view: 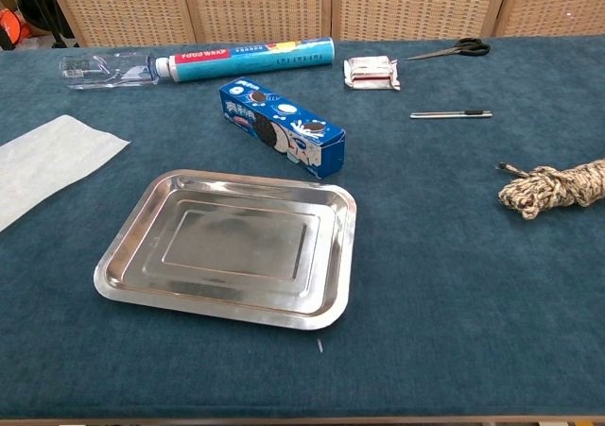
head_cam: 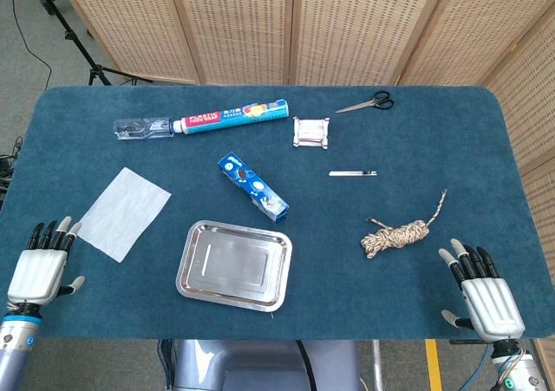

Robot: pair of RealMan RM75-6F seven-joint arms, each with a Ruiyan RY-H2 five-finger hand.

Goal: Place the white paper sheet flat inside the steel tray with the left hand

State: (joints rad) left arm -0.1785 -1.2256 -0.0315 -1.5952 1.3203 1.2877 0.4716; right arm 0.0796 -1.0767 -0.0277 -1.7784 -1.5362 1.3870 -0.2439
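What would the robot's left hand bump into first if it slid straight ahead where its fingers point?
Probably the white paper sheet: the left hand, open at the table's near edge, points up the table and the sheet's near corner lies just ahead, slightly to the right.

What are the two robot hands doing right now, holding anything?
Left hand: open, fingers apart, holding nothing, just short of the white paper sheet.
Right hand: open, fingers apart, holding nothing, near the table's edge.
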